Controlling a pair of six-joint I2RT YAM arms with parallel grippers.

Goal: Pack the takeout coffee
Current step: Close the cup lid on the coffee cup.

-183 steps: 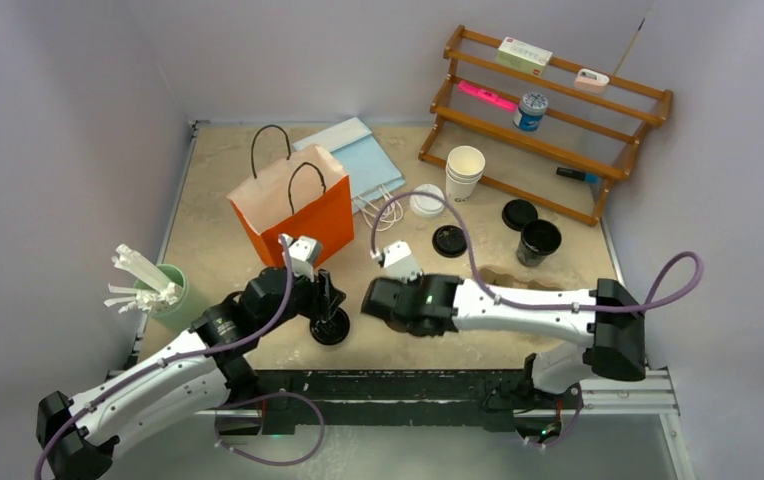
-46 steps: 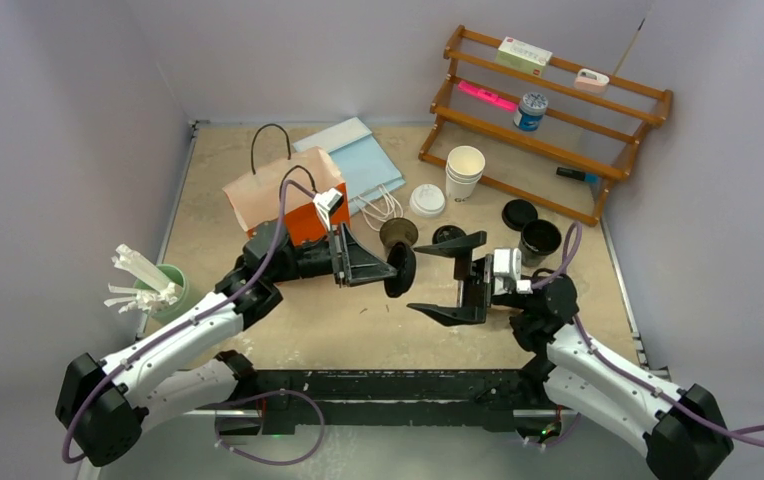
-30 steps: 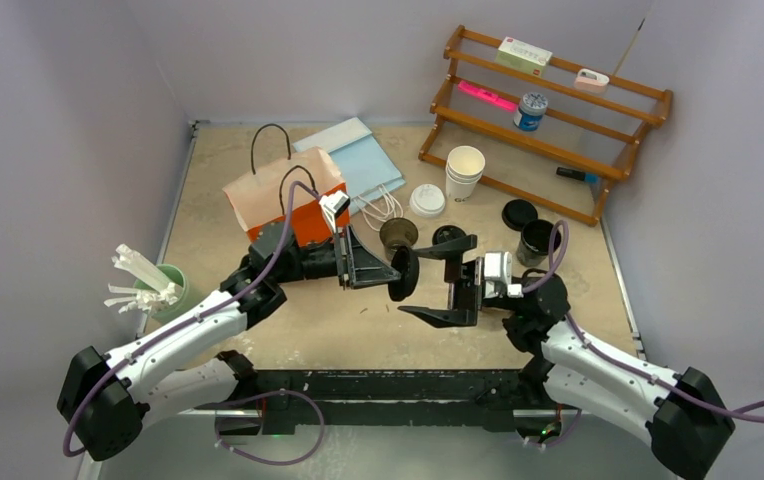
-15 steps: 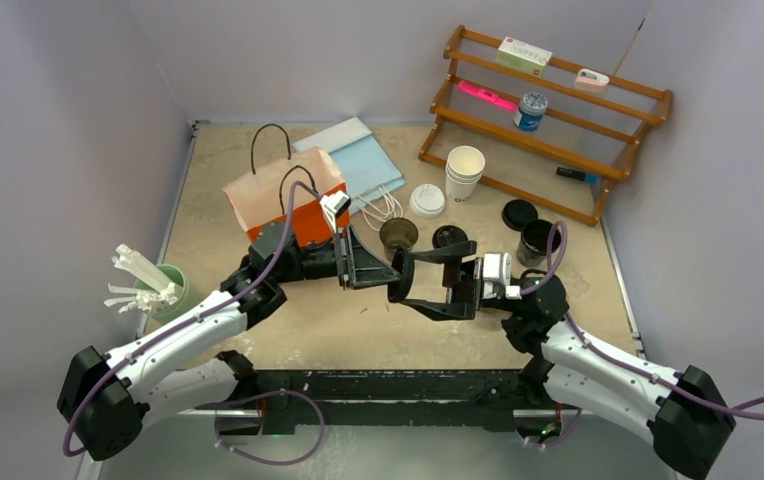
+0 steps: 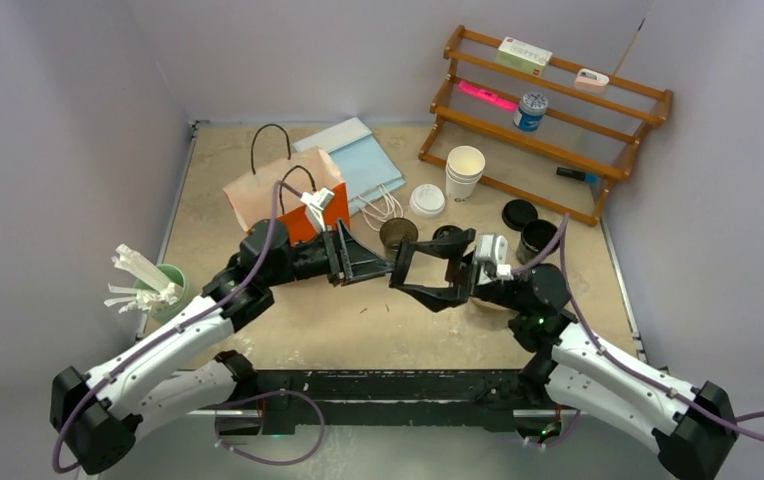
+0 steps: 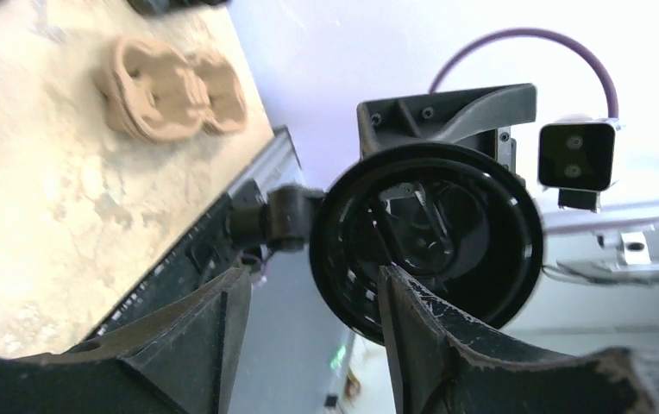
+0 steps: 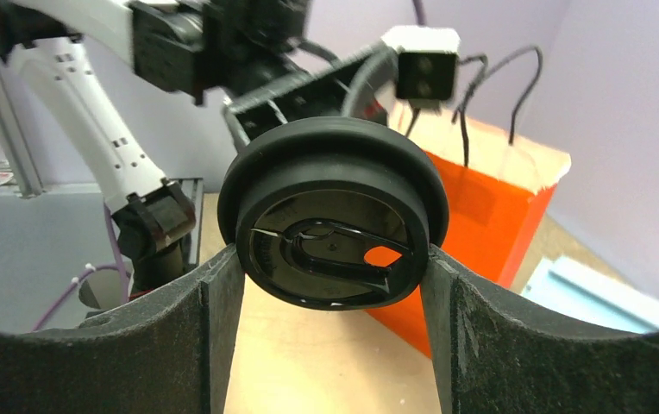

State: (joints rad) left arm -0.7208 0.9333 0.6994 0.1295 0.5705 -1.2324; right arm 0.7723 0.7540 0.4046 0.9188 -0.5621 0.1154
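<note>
Risk at handover: black lid (image 7: 335,216), mid-frame in right wrist view, sits clamped edge-to-edge in right gripper (image 7: 330,259). Left gripper (image 6: 309,280) jaws apart, close by. Rim-only hold w/ little contact; lid could pop out or snag left fingers.

Plain pale-lilac walls (image 5: 68,120) on 3 sides, soft even light. Mottled sandy table (image 5: 218,180) fills ctr. Wooden tiered rack (image 5: 558,140) upper right, angled twd back corner. Black rail (image 5: 398,385) along btm edge.
</note>
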